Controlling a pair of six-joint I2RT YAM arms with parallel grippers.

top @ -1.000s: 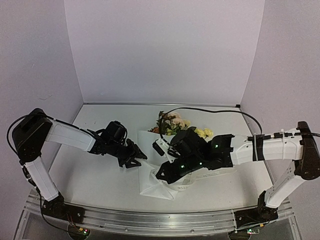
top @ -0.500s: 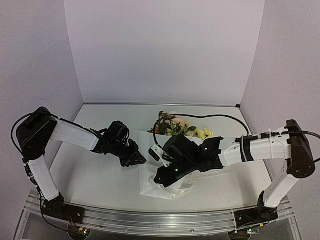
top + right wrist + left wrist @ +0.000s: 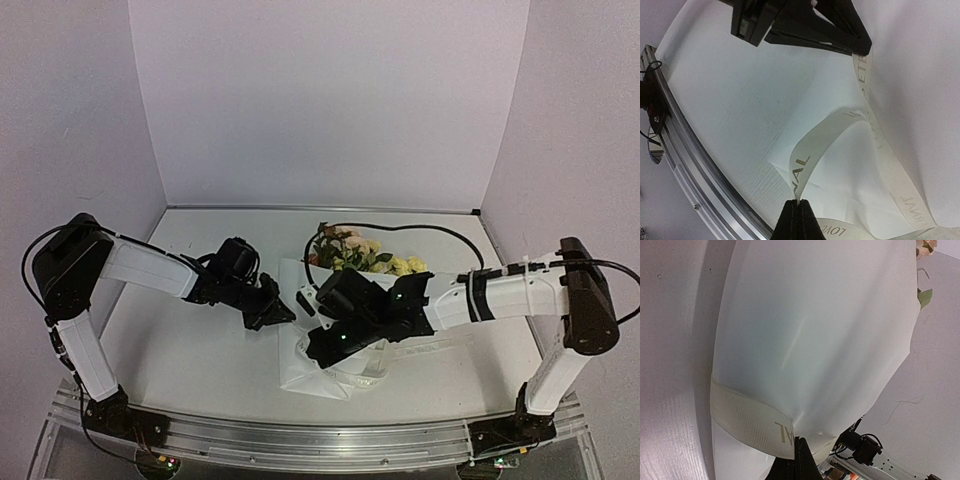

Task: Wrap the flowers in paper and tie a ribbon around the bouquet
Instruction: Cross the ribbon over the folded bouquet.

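Observation:
The bouquet lies mid-table: flowers in yellow, pink and orange stick out of the far end of the white paper. The paper fills the left wrist view, with a leaf at its edge. My left gripper is shut on the lettered cream ribbon at the paper's left side. My right gripper is shut on another stretch of the ribbon, low over the cone's near end. The ribbon arcs up to the left gripper's fingertips.
A black cable loops over the flowers. An aluminium rail runs along the near table edge, close under my right gripper. White walls enclose the back and both sides.
My left gripper has closed from open onto the ribbon beside the paper. My right arm has shifted left with its end of the ribbon.

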